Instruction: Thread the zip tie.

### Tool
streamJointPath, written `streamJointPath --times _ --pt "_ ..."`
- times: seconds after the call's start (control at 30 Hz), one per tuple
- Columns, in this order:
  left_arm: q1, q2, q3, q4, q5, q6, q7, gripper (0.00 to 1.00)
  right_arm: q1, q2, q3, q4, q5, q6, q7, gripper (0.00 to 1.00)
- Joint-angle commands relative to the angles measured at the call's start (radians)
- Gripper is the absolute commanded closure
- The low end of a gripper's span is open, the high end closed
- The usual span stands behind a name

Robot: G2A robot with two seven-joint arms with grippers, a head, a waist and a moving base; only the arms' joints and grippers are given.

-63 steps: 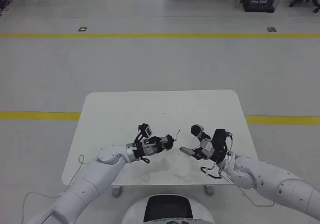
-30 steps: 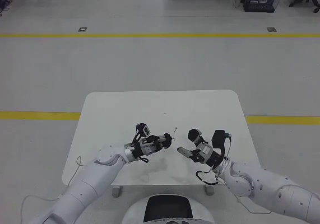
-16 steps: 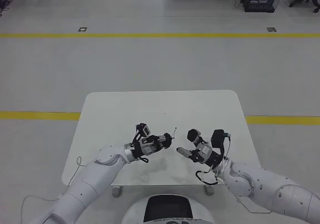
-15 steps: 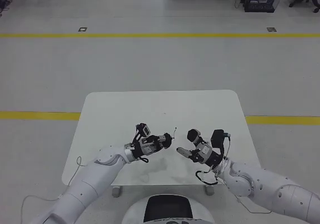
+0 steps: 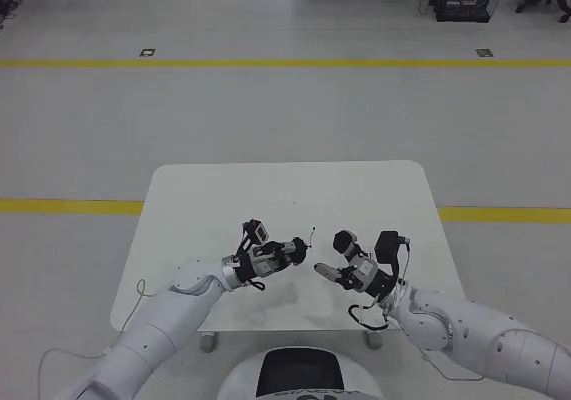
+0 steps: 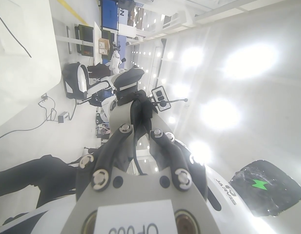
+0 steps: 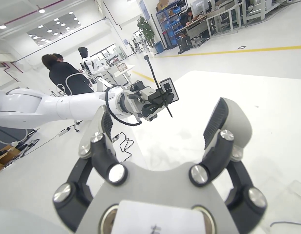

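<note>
Top view, change: over the last two seconds the right gripper (image 5: 325,270) has crept toward the left gripper (image 5: 293,250), which hardly moved. In the last half second almost nothing has moved.
Top view, places: both hang over the middle of the table (image 5: 265,185), the right gripper at about 4 o'clock from the left, near it but apart.
Top view, zip tie: the zip tie (image 5: 310,236) sticks out of the left gripper toward 1 o'clock.
Top view, meaning: my reading is that the approach is nearly done and the grab on the free end is still to come; threading has not begun.
Left wrist view, jaws: the left gripper (image 6: 138,103) is clamped on a dark strap, which I take for the zip tie (image 6: 142,114).
Left wrist view, hard to make out: the strap's ends stick out on both sides of the fingers, and a thin dark line (image 6: 12,34) at 10 o'clock is not the tie's tail.
Right wrist view, jaws: the right gripper (image 7: 164,113) stands wide apart and holds nothing.
Right wrist view, zip tie: the zip tie (image 7: 152,73) runs upright through the left gripper (image 7: 152,105), its long end toward 12 o'clock and a short stub toward 5 o'clock.
Right wrist view, hidden: which end bears the head is too small to tell, so I cannot tell which end must enter which.
</note>
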Motion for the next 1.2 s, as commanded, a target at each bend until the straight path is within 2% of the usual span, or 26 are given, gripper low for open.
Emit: streamJointPath --times 0.0,0.4,0.57,0.7,1.17 --pt "0.0 0.0 -0.001 0.0 0.0 -0.001 0.002 1.0 0.001 0.0 0.0 0.002 0.002 0.0 0.0 0.0" --pt "0.001 -0.003 0.001 0.002 -0.003 -0.001 0.002 1.0 0.001 -0.002 0.0 0.001 0.001 0.0 0.001 0.0" --pt "0.001 -0.004 -0.004 0.005 -0.007 -0.016 0.011 1.0 -0.001 -0.002 0.001 0.0 0.002 0.001 0.003 0.0" --pt "0.005 -0.002 -0.011 0.004 -0.01 -0.023 0.01 1.0 -0.021 -0.004 0.028 -0.016 0.03 0.0 0.035 0.0" --pt "0.004 -0.004 -0.011 0.008 -0.013 -0.011 0.004 1.0 -0.017 0.04 0.029 -0.088 0.149 0.0 0.148 0.0"
